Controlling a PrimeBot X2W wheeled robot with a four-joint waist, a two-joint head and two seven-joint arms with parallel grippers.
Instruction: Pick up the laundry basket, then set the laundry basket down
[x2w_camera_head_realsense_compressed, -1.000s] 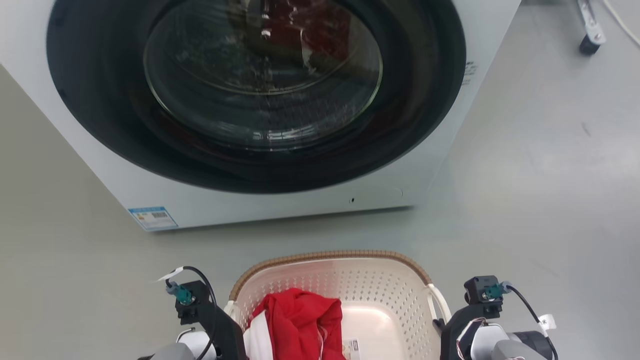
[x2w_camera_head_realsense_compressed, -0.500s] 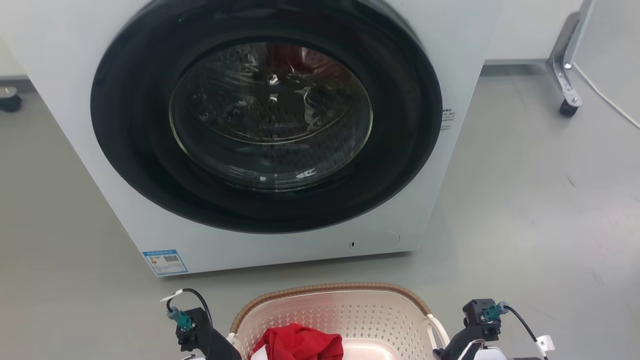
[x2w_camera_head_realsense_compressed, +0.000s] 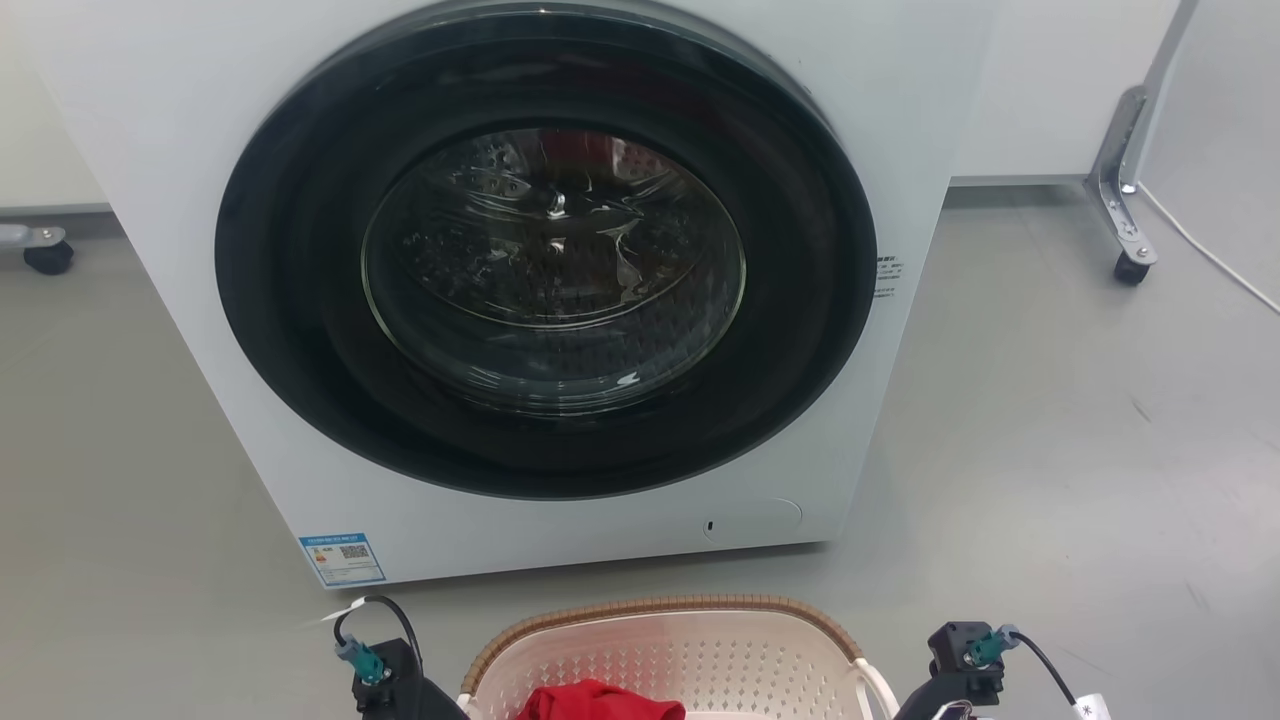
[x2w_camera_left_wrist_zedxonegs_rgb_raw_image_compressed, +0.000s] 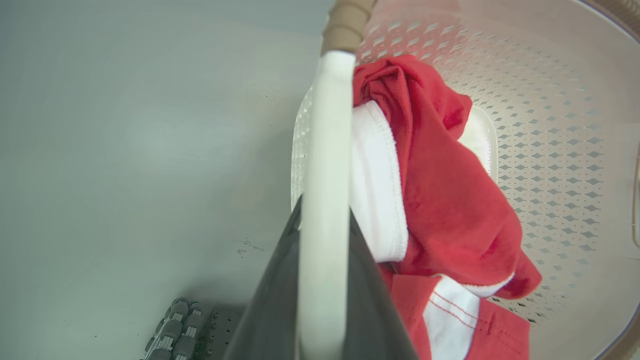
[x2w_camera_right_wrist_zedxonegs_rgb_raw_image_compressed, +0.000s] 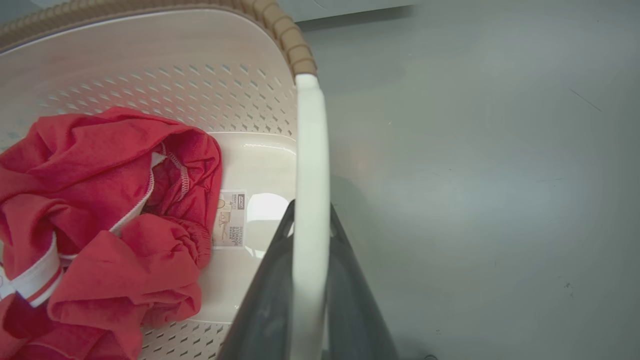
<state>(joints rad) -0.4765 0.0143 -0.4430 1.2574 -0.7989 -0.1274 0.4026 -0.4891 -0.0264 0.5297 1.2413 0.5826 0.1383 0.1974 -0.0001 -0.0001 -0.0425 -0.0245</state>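
Note:
The laundry basket (x2w_camera_head_realsense_compressed: 660, 645) is cream-white and perforated with a brown woven-look rim, and sits at the bottom of the head view in front of the washer. Red and white clothes (x2w_camera_left_wrist_zedxonegs_rgb_raw_image_compressed: 440, 200) lie inside it, beside a small label (x2w_camera_right_wrist_zedxonegs_rgb_raw_image_compressed: 231, 218) on its bottom. My left gripper (x2w_camera_left_wrist_zedxonegs_rgb_raw_image_compressed: 322, 215) is shut on the basket's left white loop handle (x2w_camera_left_wrist_zedxonegs_rgb_raw_image_compressed: 325, 140). My right gripper (x2w_camera_right_wrist_zedxonegs_rgb_raw_image_compressed: 310, 212) is shut on the right loop handle (x2w_camera_right_wrist_zedxonegs_rgb_raw_image_compressed: 311, 140). In the head view both wrists flank the basket, the left one (x2w_camera_head_realsense_compressed: 385, 675) and the right one (x2w_camera_head_realsense_compressed: 960, 655). I cannot tell whether the basket is touching the floor.
A white front-loading washer (x2w_camera_head_realsense_compressed: 150, 150) with its dark round door (x2w_camera_head_realsense_compressed: 550, 270) shut stands just beyond the basket. A wheeled metal leg (x2w_camera_head_realsense_compressed: 1125, 200) and a cable (x2w_camera_head_realsense_compressed: 1210, 255) are at the far right. A caster (x2w_camera_head_realsense_compressed: 45, 255) is at the far left. Grey floor (x2w_camera_head_realsense_compressed: 1080, 430) lies around.
The head camera has moved: the washer and basket sit lower in the picture, showing more of the washer's top and the wall. Both grippers stay beside the basket as before.

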